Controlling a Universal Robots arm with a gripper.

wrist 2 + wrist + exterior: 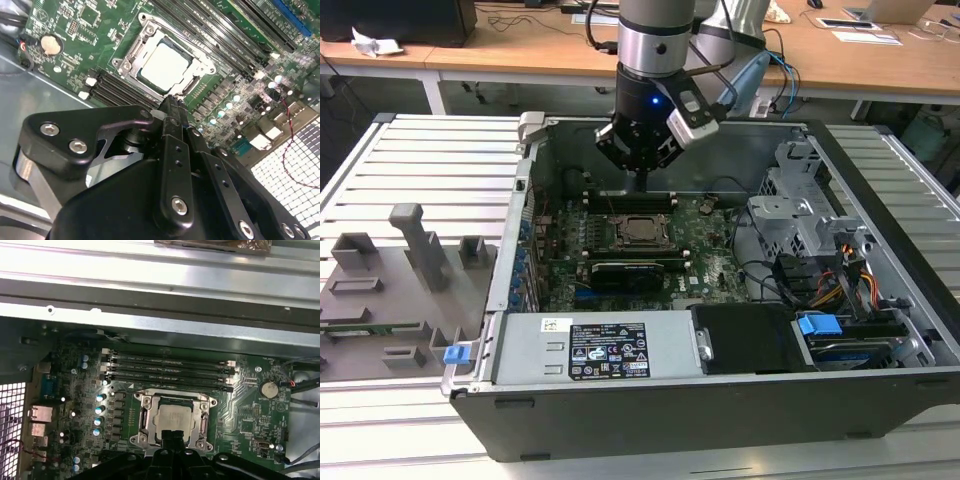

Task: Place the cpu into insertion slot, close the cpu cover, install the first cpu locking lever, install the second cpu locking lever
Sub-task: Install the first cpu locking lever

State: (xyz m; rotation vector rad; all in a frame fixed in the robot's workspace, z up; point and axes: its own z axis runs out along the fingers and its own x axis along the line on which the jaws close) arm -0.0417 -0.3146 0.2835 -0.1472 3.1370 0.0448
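My matt black claw (170, 102) has shiny steel screw heads. The small square cpu (164, 67) has a pale satin metal top. The thin silvery cpu cover frame (131, 54) is bright bare metal. The green circuit board (100, 30) is glossy, and the grey sheet-metal case (30, 95) is smooth and dull.

You've got bright, even room light from overhead in the exterior view, but the motherboard (620, 250) sits in soft shade down inside the case. In the first wrist view the case wall (165, 275) blows out almost white with glare. In the second wrist view the cpu (165, 67) shines pale, and the claw (171, 102) is a dark mass with small glints on its screws.
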